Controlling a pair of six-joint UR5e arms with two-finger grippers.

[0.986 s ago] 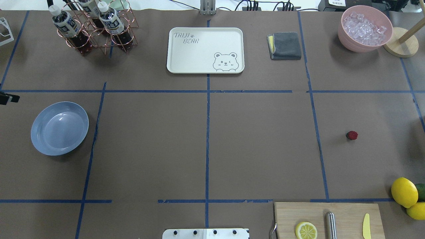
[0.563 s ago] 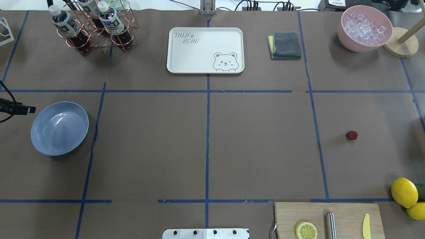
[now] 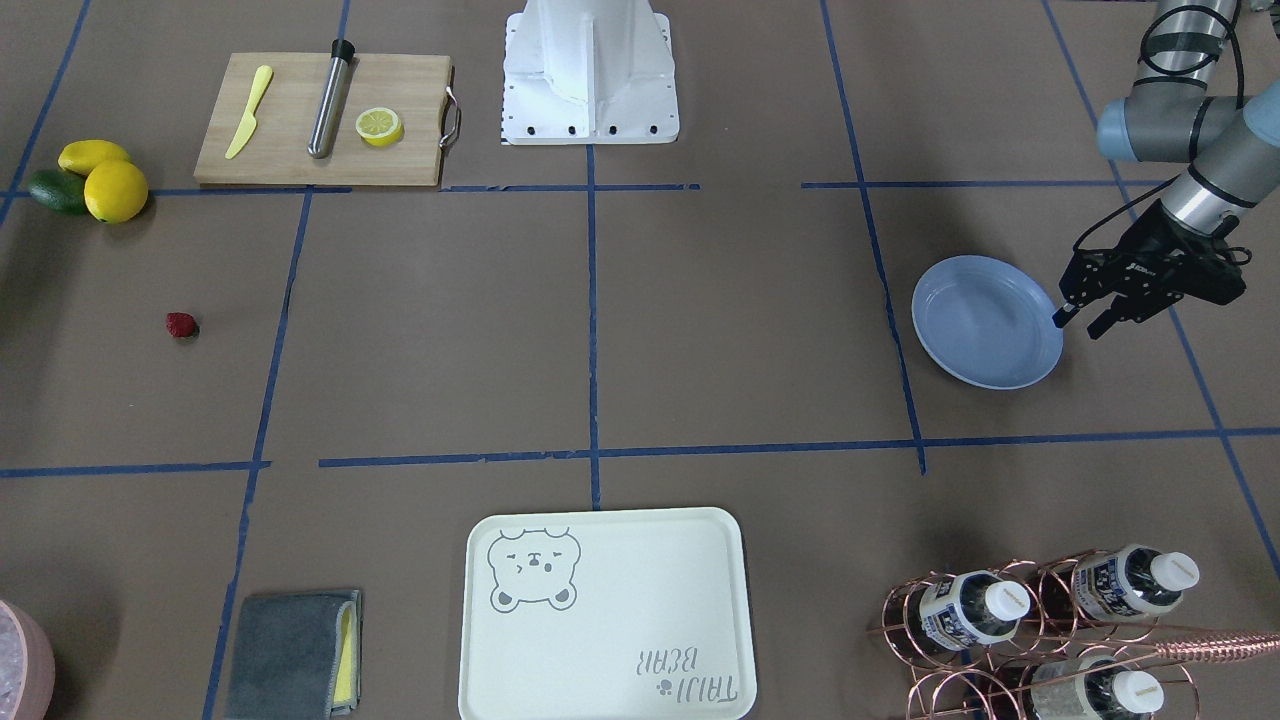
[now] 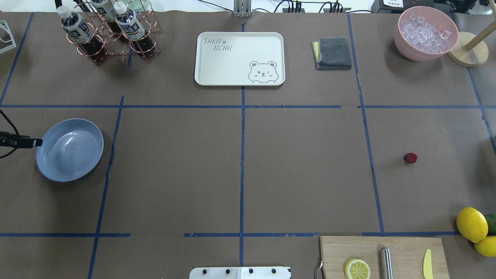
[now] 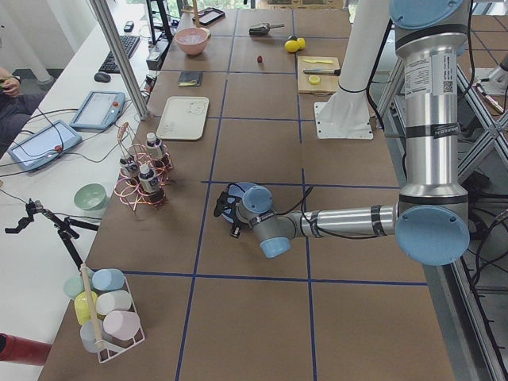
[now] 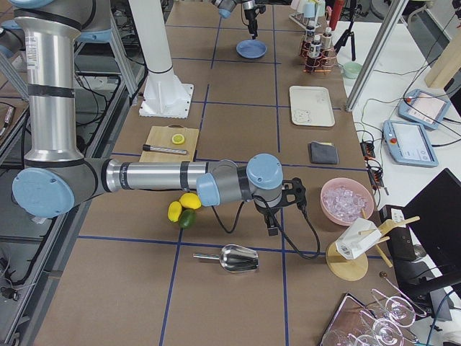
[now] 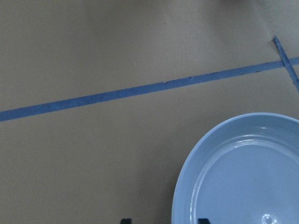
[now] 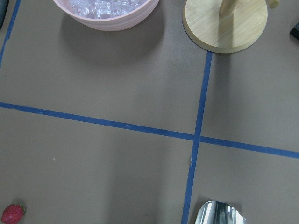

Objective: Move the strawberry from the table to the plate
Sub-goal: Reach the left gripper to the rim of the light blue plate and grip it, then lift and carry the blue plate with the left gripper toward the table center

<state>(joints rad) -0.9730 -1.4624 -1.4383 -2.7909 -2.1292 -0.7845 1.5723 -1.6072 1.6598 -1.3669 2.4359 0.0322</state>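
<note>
Straddles plate (image 3: 940, 330) rim with left gripper (image 3: 1078, 326) parted, perhaps to bring it toward far-right strawberry (image 3: 181, 324); right gripper (image 6: 272, 229) is open.

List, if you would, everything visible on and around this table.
strawberry: one, dark red, table's right side
plate: one, light blue, left side, empty
table: one, brown, blue tape grid
tray: one, cream, far centre
cloth: one, grey, right of tray
bowl: one, pink, far right, holding ice
lemons: two, yellow, near right edge
avocado: one, green, beside lemons
cutting board: one, wooden, near right, bearing lemon half, rod, knife
bottles: three, dark, in copper rack, far left
left gripper: one, black, beside plate's rim, jaws open
right gripper: one, black, near bowl, jaws open
</note>
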